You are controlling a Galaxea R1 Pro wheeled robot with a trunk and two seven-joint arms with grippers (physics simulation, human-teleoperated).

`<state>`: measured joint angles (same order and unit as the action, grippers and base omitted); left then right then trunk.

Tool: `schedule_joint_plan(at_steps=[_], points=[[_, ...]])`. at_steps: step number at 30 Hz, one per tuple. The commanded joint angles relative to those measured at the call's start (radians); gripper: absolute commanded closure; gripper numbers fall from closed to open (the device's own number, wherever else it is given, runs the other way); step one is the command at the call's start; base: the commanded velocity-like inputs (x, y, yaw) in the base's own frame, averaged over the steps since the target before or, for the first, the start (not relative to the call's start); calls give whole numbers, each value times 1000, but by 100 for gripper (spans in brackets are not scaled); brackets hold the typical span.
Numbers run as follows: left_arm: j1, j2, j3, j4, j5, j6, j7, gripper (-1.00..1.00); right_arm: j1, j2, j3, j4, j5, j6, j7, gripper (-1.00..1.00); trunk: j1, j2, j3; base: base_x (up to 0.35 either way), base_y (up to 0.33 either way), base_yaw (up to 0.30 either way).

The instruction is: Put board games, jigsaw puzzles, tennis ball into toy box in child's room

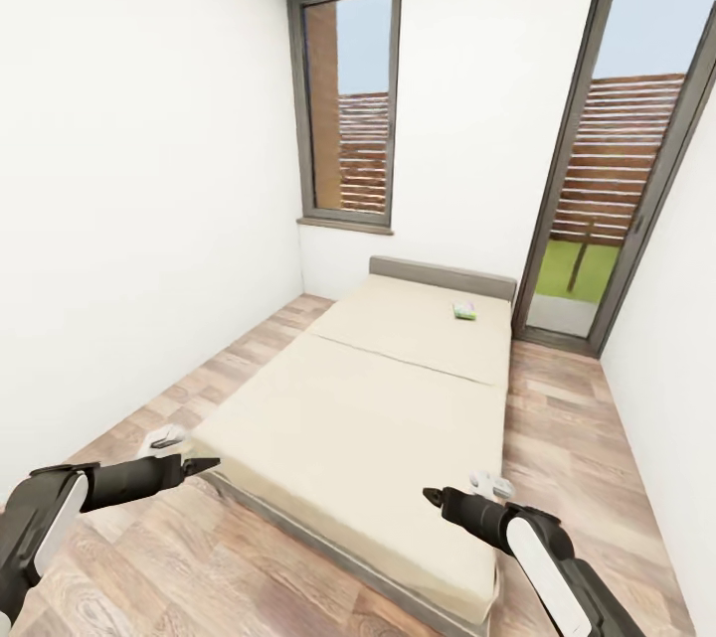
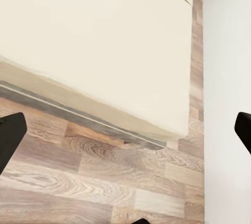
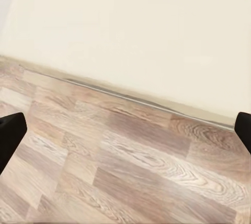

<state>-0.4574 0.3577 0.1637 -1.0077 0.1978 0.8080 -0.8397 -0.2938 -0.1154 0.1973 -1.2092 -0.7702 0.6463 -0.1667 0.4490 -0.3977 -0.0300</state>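
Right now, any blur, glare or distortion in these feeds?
Head view: wide-angle stretch, walls and window frames lean; the small board game on the bed is soft, too small to read. Wrist views: flat even light, no glare, fingertips only dark blurs at the edges.

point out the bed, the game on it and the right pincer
bed (image 1: 368, 398), head view, bare middle of the sheet
game (image 1: 464, 311), head view, top of the box
right pincer (image 1: 432, 495), head view, fingertips
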Motion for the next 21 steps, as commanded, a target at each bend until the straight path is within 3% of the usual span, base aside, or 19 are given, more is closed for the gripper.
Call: schedule_joint_plan(at_steps=[1, 9, 21], points=[[-1, 0, 1, 0, 1, 5, -2, -100, -1, -1, 2, -1, -11, 1, -10, -100, 1, -2, -2, 172, -248, 291], [-1, 0, 1, 0, 1, 6, -2, -100, -1, -1, 2, 0, -11, 1, -10, -100, 1, -2, -2, 154, -256, 291], [-1, 0, 0, 0, 1, 7, -2, -100, -1, -1, 2, 6, -11, 1, -10, -100, 1, -2, -2, 19, -284, 291]])
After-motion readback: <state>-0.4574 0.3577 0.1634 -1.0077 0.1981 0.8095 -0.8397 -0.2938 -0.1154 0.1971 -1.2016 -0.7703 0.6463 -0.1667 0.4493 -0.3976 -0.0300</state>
